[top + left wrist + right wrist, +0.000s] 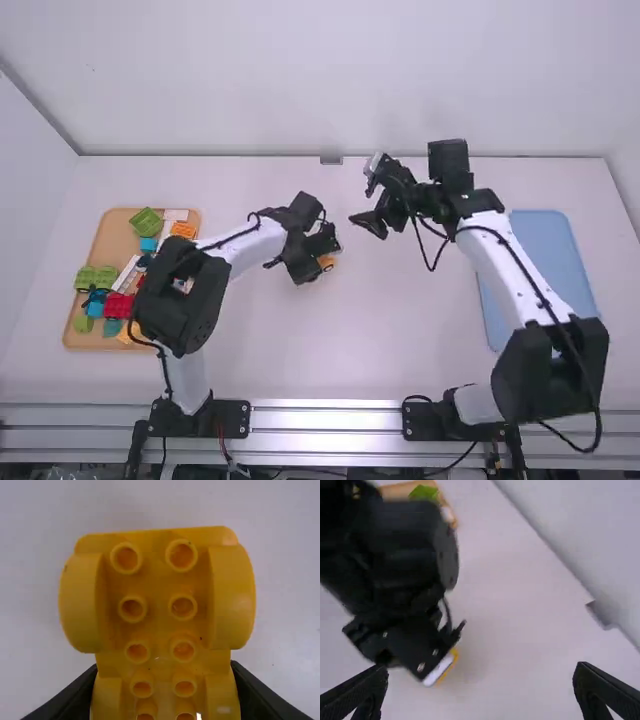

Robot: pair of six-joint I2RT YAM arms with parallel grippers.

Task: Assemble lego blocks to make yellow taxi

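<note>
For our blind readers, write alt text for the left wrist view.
A yellow block piece, round tubes on its underside facing the camera, is held between the two fingers of the black left gripper above a white table.

Near the middle of the tabletop (pixel 400 330), I see just a bit of the yellow piece (pixel 326 262); the left gripper (pixel 319 258) hides the rest. The left wrist view cuts off one end of it, and the right wrist view blurs both. Toward the tabletop's left edge, the left arm (pixel 240 250) covers part of the wooden tray (pixel 112 230), where a dark item (pixel 96 294) is too small to name. The right arm (pixel 508 270) hides some of the blue tray (pixel 548 245) toward the right edge.
</note>
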